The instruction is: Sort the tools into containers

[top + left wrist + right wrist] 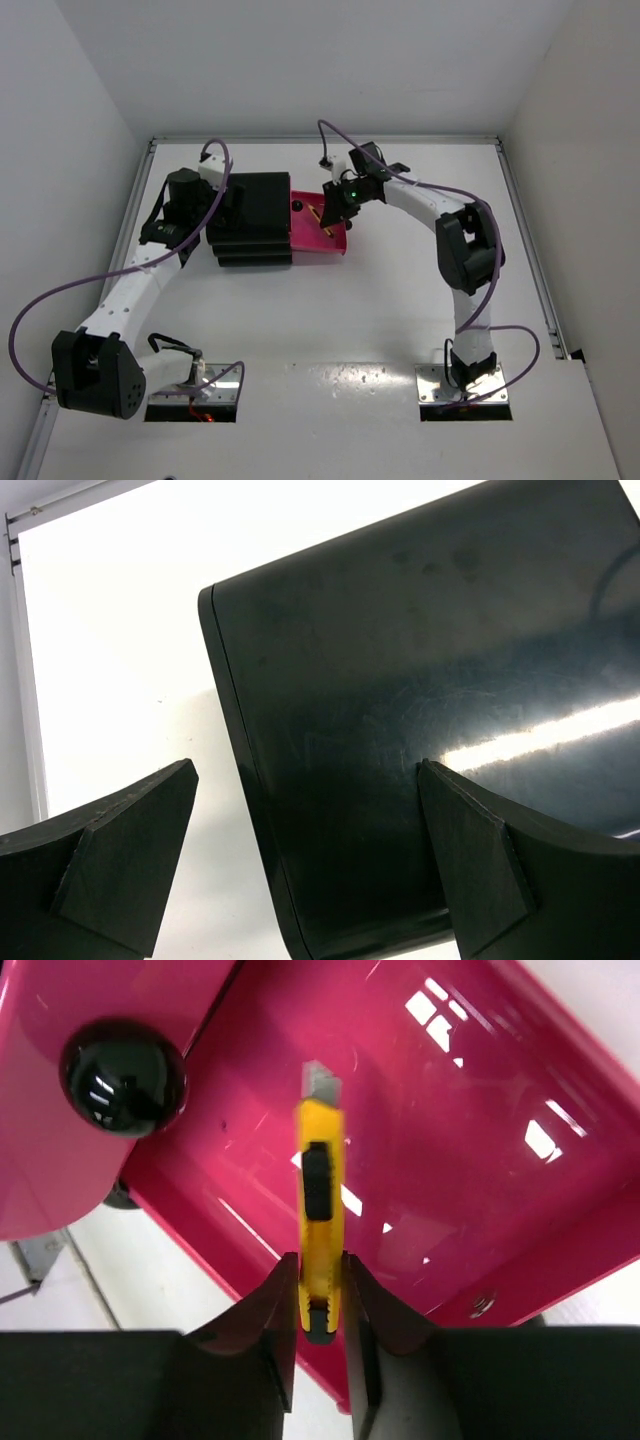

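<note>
Right fingers [288, 1295] pinched the tail of the yellow-and-black cutter [320, 1190], likely light, stiff and slippery, best gripped across its flat sides, above the open pink drawer [480, 1110], while left fingers [150, 820] gaped empty by the cabinet [420, 660].

Yellow-and-black tool [320, 1210], apparently plain magenta drawer [480, 1110].

One black three-tier boxy cabinet [250, 215]. Two shallow magenta-pink rectangular drawers: the knobbed drawer [40, 1170] and the open drawer [480, 1140]. One round black knob [122, 1077] shows clearly. One yellow-and-black stick-shaped tool [320, 1215]. Two white robot arms, left arm [130, 290] and right arm [465, 250], carry two black grippers: left gripper [305, 775], right gripper [320, 1265].
</note>
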Motion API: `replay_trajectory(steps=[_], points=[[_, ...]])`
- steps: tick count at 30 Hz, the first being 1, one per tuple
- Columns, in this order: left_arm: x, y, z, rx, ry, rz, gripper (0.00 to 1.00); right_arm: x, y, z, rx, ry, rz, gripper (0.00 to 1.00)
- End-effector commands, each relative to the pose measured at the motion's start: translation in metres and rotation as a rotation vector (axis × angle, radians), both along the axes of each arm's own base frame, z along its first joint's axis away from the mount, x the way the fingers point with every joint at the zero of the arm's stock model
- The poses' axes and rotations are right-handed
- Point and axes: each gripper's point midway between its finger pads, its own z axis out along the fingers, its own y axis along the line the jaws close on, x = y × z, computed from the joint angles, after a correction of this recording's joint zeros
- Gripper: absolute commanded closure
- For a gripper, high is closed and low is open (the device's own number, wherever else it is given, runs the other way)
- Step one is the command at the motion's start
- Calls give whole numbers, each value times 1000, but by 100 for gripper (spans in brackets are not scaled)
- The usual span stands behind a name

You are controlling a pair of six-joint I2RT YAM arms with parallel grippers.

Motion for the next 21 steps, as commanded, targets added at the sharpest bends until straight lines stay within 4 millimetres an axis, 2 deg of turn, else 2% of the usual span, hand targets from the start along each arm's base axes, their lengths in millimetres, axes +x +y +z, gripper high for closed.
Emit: replay_trajectory(steps=[1,3,4,6,7,10,11,12,13,14,16,17,19,20,21], points=[[-3,-3,-10,7,54,-8,0,25,13,26,37,-111,-14,75],[-3,-3,-10,7,54,-8,0,25,17,26,36,-119,-18,62],[-3,-3,-10,7,54,-8,0,27,15,25,27,-124,-26,59],[-1,0,-9,6,54,1,0,30,15,40,38,-158,-41,53],[-1,0,-9,6,54,1,0,30,15,40,38,-159,-41,53],[1,0,-5,-3,46,5,0,37,10,69,93,-180,-58,53],[2,0,-1,-4,37,5,0,37,5,87,129,-179,-77,53],[2,3,-1,-12,38,19,0,45,-12,95,156,-176,-113,53],[3,6,8,-16,17,28,0,39,-16,105,220,-149,-95,53],[3,6,8,-16,16,28,0,35,-26,104,255,-88,-124,53],[2,8,12,-21,5,29,0,37,-52,118,375,-54,-134,53],[1,12,18,-23,-6,38,0,32,-61,106,401,5,-151,53],[1,9,26,-38,-22,32,0,33,-78,103,480,72,-174,53],[0,8,24,-41,-13,24,0,28,-83,91,499,144,-198,53],[0,8,24,-41,-13,24,0,25,-85,88,529,180,-186,53]])
